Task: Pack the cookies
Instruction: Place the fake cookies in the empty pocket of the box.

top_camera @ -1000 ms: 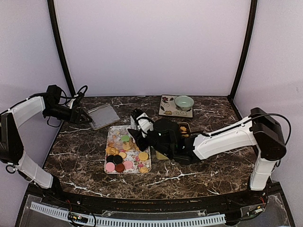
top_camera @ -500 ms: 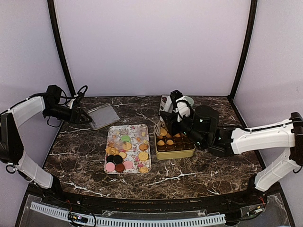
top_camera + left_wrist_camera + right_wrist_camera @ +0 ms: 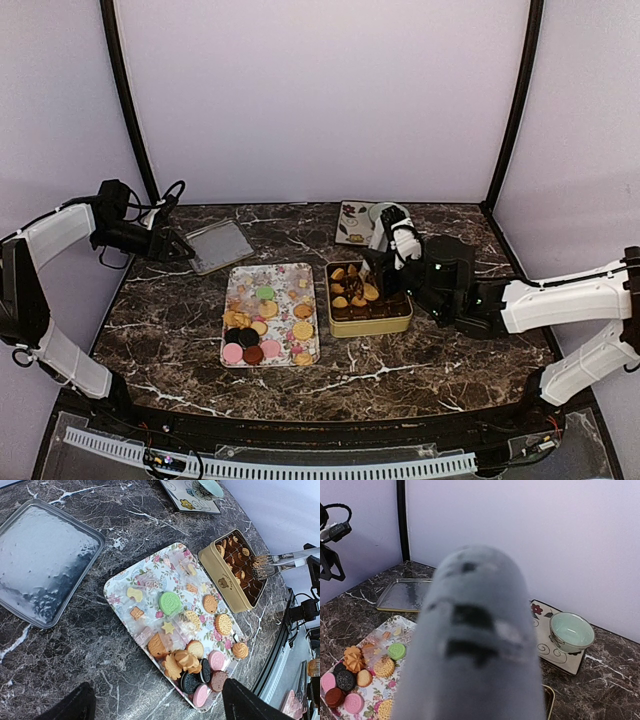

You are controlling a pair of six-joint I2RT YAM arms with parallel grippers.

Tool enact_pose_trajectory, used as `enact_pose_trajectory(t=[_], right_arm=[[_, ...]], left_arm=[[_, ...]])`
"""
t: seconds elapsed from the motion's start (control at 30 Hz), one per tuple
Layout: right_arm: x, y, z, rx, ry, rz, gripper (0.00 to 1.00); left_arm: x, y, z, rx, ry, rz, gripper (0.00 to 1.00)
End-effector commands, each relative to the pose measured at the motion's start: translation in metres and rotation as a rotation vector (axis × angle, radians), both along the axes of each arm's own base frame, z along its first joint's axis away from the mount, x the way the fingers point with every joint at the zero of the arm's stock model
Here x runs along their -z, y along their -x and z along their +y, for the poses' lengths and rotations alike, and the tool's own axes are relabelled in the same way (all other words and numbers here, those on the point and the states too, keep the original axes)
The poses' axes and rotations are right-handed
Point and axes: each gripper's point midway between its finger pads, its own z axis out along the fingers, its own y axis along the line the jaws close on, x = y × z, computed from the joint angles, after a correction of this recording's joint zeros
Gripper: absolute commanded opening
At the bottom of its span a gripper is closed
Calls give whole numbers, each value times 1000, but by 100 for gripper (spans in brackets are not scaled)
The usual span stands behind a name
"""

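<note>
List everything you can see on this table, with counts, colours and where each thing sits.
Cookies: many; tan, pink, green, dark; on tray, some in tin.
Tray: one, flowery, table centre.
Tin: one, gold, right of tray.
Pan: one, silver, back left.
Plate: one, patterned, back.
Bowl: one, pale green, on plate.
Table: one, dark marble.
Left tool: open, by pan.
Right tool: over tin, grip unclear.
</note>
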Motion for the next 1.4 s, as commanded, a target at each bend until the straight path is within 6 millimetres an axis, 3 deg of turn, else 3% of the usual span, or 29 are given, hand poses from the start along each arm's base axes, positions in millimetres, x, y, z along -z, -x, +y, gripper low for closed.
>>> enact_pose_trajectory(t=[0.0,0.17,0.27,0.43,0.83,1.37], right_arm=[[-5,-7,-7,40,-35,-20,0],[0,-8,-12,49,-31,-13,3],[1,-9,-13,51,-32,-9,22],[1,-12,-13,52,-36,-5,32],[-6,-12,-9,33,-29,-12,41],[-11,-11,-8,22,-31,-26,44]], left_arm=[[-15,4,0,1,8,-35,90],[-15,4,0,2,9,-33,90],[-15,3,0,-2,11,-29,90],[-17,3,0,0,10,-38,90],[-16,3,0,2,11,-35,90],[-17,3,0,4,12,-37,90]])
